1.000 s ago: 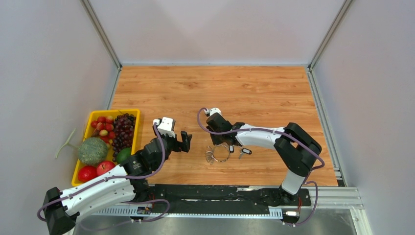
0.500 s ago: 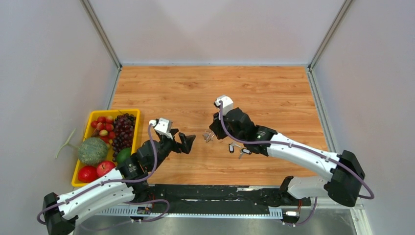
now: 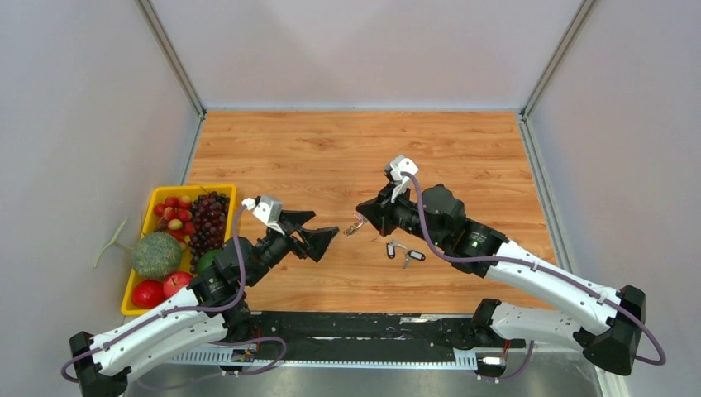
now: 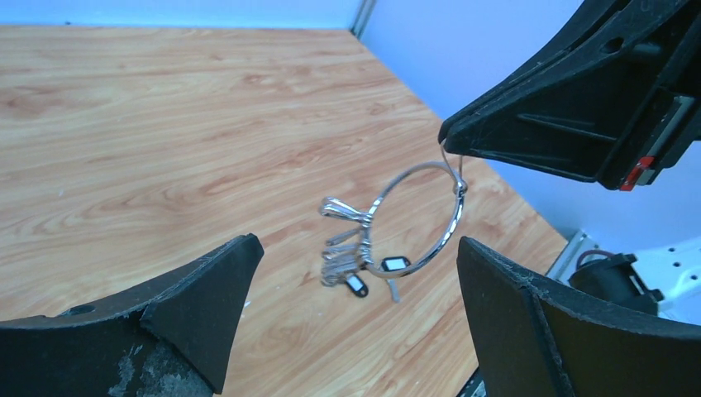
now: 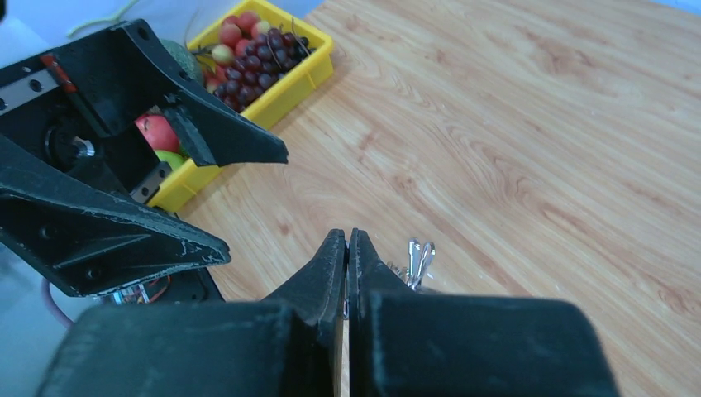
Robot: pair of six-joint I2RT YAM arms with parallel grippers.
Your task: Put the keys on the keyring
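The keyring [image 4: 452,233], a thin silver wire ring, hangs in the air with a cluster of all-silver keys [image 4: 342,249] on its low side. My right gripper [image 3: 364,212] is shut on the ring's top edge, and its black tip [image 4: 453,138] shows in the left wrist view. Both black-headed keys [image 3: 391,249] [image 3: 412,256] lie on the wooden table below and right of the ring. The left gripper [image 3: 326,224] stands open just left of the ring and faces it with nothing between its fingers [image 4: 208,302]. The right wrist view shows only the silver key tips [image 5: 418,255] beside the shut jaws.
A yellow tray [image 3: 178,188] at the table's left edge holds grapes [image 3: 210,218], a melon [image 3: 156,254], apples and small red fruit. Grey walls enclose the table on three sides. Both arm bases sit on a black rail at the near edge.
The right gripper has lifted the keyring off the table and carried it up and back. The left gripper has swung right towards it. The two black-headed keys stayed put.
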